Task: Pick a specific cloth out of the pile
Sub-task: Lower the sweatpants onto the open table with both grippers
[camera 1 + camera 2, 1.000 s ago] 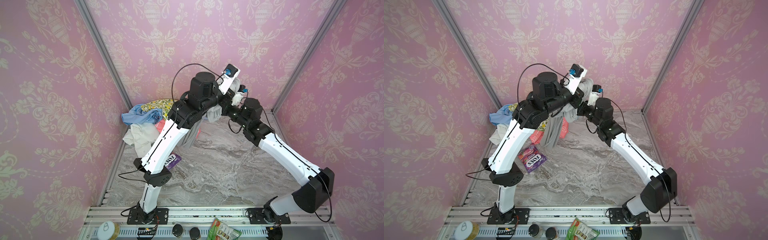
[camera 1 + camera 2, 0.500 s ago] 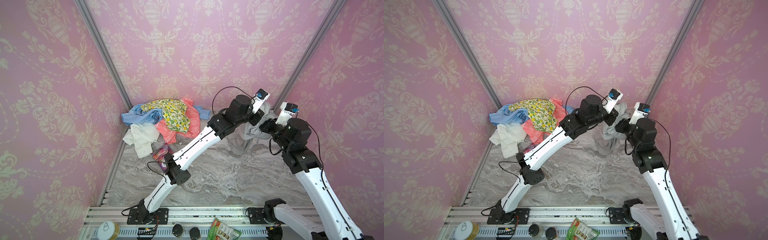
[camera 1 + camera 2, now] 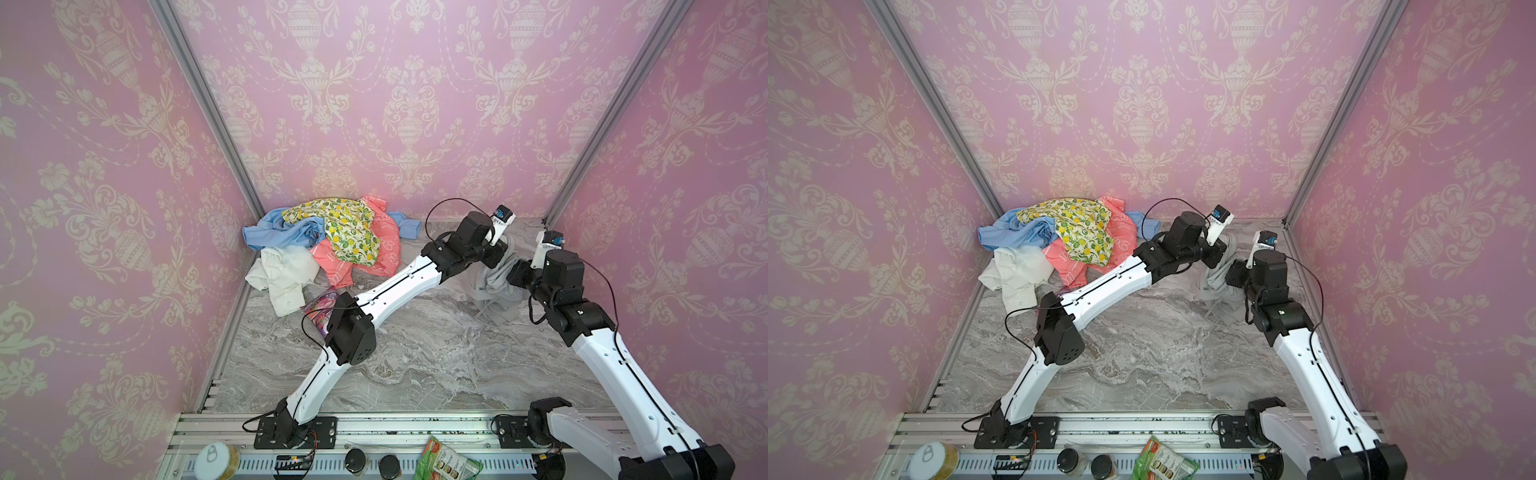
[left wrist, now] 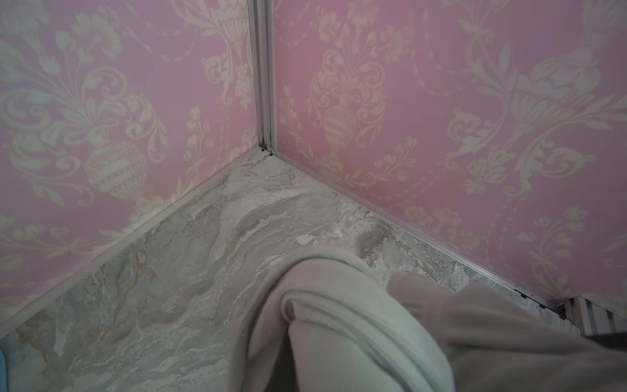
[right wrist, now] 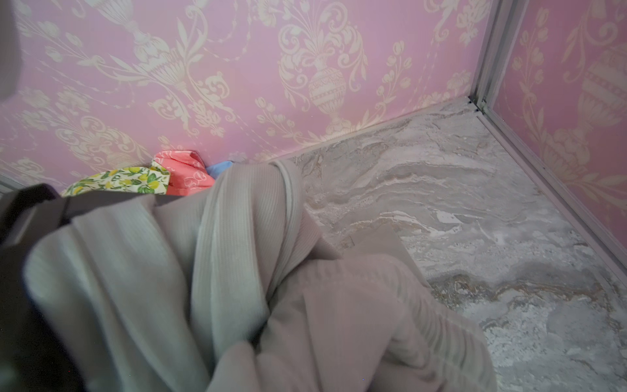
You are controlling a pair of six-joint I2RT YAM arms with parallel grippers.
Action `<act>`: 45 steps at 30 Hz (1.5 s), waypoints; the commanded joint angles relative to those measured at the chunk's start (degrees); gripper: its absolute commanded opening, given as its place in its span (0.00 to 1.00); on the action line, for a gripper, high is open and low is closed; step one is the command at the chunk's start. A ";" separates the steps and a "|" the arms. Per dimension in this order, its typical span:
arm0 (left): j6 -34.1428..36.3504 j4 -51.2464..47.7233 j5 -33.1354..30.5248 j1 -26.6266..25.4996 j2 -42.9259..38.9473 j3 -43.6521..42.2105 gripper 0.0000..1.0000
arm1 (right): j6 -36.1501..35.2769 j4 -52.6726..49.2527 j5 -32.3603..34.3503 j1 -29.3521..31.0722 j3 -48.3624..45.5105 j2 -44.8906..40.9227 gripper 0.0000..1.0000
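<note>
Left gripper (image 3: 495, 258) and right gripper (image 3: 516, 273) are both clamped tight on the grey cloth (image 3: 494, 293), which hangs well apart from the pile (image 3: 345, 237).

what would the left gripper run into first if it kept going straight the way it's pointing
Beyond the grey cloth that the left gripper is shut on, probably the bare marble table short of the corner; the corner post lies behind that. Depth is unclear.

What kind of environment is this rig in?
Likely a staged robot test cell, not a real room: pink damask wallpaper panels in aluminium framing, a marble-print tabletop, and a left arm and right arm bolted to a slotted rail.
</note>
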 commanded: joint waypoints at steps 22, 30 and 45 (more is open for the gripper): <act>-12.91 11.97 4.68 0.59 8.25 -12.07 0.12 | 3.60 4.11 -5.73 -6.23 -6.79 17.29 0.00; -11.49 4.05 6.95 0.86 6.04 -12.45 0.59 | 3.63 4.92 -8.10 -7.20 -6.15 20.45 0.08; -9.46 4.77 15.47 3.15 -7.63 -28.95 0.94 | 0.46 -0.67 -8.96 -7.60 -1.34 17.65 0.26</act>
